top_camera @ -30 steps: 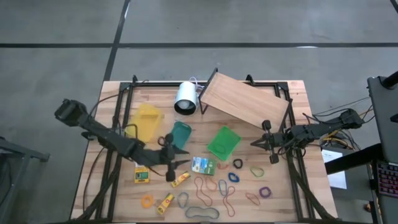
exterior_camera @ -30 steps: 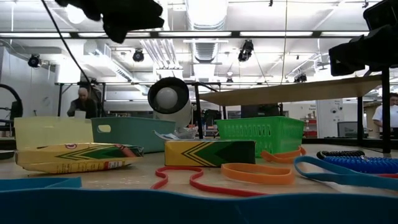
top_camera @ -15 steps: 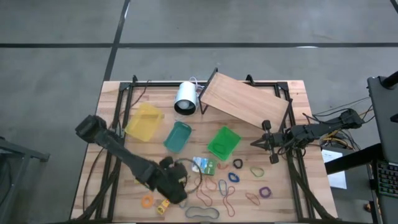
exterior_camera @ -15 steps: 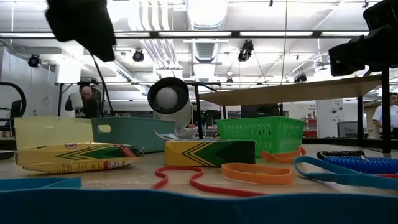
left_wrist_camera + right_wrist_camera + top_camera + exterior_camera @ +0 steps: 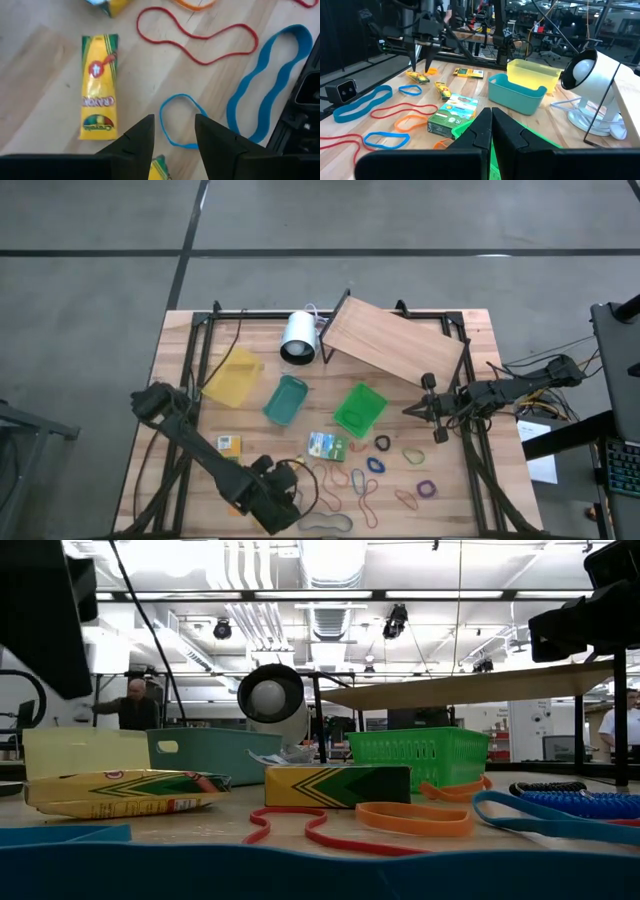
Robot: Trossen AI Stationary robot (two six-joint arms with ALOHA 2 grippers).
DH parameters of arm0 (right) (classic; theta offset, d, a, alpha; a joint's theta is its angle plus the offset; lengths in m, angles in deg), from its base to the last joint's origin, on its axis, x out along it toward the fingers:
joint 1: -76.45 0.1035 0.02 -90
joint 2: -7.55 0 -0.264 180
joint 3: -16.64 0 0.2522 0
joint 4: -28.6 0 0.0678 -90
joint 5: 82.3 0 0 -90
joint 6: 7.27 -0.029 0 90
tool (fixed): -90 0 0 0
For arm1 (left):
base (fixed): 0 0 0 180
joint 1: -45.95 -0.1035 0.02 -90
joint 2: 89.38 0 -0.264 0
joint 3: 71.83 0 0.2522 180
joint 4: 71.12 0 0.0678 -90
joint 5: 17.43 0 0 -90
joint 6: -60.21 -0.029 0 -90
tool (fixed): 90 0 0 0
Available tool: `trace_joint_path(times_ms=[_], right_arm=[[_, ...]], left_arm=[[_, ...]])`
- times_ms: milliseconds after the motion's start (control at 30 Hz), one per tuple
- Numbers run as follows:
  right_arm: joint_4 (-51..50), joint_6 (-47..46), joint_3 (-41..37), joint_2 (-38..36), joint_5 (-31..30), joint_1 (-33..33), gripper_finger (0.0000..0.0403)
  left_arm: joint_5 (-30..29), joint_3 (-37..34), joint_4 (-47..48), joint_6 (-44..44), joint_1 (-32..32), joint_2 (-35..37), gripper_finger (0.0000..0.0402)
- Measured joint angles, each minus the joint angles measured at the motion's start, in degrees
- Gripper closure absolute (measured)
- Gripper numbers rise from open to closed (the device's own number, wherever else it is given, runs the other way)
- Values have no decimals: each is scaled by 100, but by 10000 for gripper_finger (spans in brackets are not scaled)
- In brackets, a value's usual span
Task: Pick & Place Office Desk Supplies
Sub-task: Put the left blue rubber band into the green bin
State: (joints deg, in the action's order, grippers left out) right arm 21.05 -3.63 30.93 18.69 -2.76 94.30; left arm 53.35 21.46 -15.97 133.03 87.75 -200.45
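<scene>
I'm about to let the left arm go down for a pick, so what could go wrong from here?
The left gripper hangs open between a yellow crayon box and a small blue band, so it may well close on the wrong one. The band lies flat on the wood, so the fingers might slide over it. A red band and a large blue band lie close and could snag.

Yellow crayon box [image 5: 98, 87] with green chevrons — blue [image 5: 182, 121] and red bands [image 5: 200, 37]
</scene>
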Motion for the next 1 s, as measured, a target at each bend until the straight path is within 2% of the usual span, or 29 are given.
trace_joint_path(times_ms=[367,1000], right_arm=[[1,0,0,0,-1,-2,394],[0,0,0,9,-2,-2,394]], left_arm=[[44,-7,-355,-97,33,-487,261],[127,-176,-461,15,33,-761,265]])
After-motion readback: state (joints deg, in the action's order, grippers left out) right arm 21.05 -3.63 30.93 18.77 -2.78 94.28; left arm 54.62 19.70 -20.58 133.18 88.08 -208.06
